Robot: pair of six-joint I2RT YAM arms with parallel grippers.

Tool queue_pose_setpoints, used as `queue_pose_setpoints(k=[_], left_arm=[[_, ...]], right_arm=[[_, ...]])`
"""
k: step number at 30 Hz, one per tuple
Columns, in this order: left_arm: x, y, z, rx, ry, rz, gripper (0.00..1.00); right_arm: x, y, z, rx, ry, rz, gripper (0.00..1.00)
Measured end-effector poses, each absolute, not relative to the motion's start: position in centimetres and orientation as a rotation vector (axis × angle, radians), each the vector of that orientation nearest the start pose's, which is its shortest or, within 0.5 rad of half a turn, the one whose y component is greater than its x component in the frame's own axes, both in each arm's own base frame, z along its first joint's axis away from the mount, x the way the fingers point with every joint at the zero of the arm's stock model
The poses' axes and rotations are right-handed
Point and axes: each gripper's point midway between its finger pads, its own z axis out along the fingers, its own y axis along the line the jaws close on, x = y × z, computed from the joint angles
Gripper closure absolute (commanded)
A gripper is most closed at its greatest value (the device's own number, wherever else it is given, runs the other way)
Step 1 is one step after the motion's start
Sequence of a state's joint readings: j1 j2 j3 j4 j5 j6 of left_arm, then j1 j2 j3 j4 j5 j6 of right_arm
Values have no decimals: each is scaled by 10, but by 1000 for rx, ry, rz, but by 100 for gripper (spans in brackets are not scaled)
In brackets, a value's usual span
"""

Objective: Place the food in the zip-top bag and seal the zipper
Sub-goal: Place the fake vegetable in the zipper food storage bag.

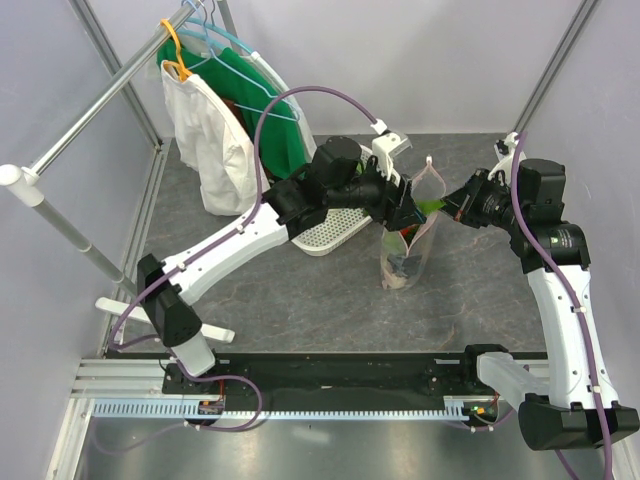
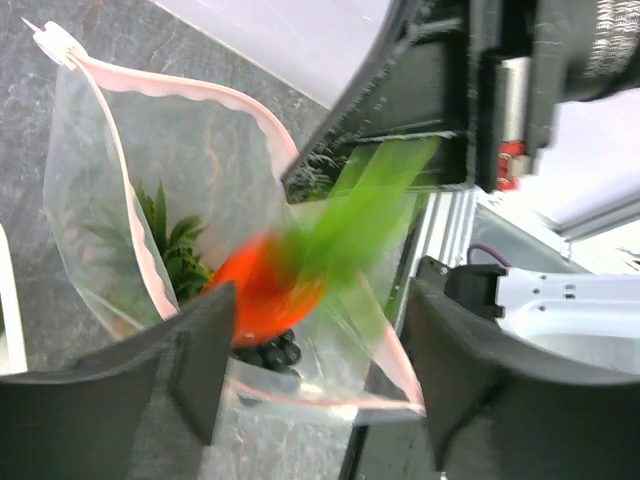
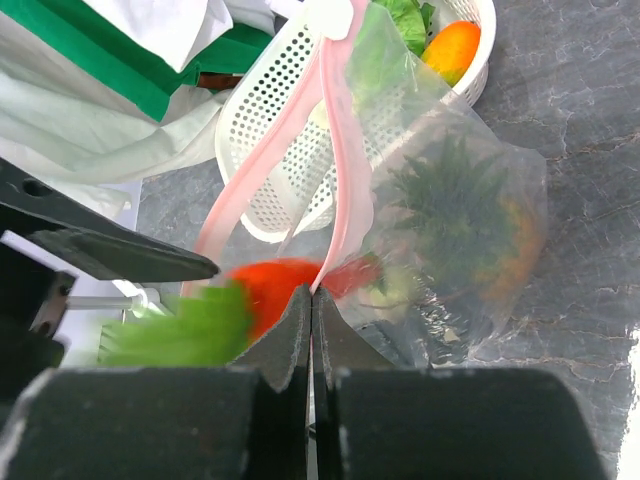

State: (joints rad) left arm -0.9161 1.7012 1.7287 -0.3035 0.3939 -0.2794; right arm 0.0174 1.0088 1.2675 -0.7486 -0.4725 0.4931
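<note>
The clear zip-top bag (image 1: 408,258) stands upright mid-table with its mouth open. My right gripper (image 1: 455,208) is shut on the bag's pink zipper strip (image 3: 340,150) and holds that edge up; its jaws (image 3: 312,300) are pressed together on it. My left gripper (image 1: 405,205) is open above the mouth, and its fingers (image 2: 200,360) straddle the bag (image 2: 200,150). An orange-red carrot with a green top (image 2: 265,290), blurred, is in the mouth between the fingers, untouched; it also shows in the right wrist view (image 3: 270,285). A green leafy piece (image 2: 175,250) and dark grapes (image 2: 268,352) lie inside the bag.
A white lattice basket (image 1: 330,232) stands just left of the bag, with an orange fruit (image 3: 452,50) and a green piece in it. White and green garments (image 1: 215,140) hang from a metal rail (image 1: 100,100) at the back left.
</note>
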Motion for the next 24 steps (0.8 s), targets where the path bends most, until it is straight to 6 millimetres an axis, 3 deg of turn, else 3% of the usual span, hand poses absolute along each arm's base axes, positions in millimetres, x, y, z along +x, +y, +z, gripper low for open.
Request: queue_pose_setpoints(k=[3, 6, 10, 14, 18, 24], left_arm=[[244, -443, 348, 903, 1787, -1162, 13], [249, -433, 358, 890, 1784, -1145, 13], [285, -407, 369, 822, 1782, -1073, 14], [333, -383, 366, 784, 1775, -940, 23], [371, -388, 331, 837, 1794, -817, 32], [413, -415, 234, 1007, 1875, -688, 36]], right_arm=[[277, 102, 321, 196, 2087, 796, 100], [276, 101, 323, 189, 2082, 789, 100], [275, 101, 323, 185, 2077, 783, 100], [275, 100, 323, 183, 2077, 780, 100], [275, 101, 324, 182, 2076, 781, 100], [276, 99, 324, 181, 2072, 766, 100]])
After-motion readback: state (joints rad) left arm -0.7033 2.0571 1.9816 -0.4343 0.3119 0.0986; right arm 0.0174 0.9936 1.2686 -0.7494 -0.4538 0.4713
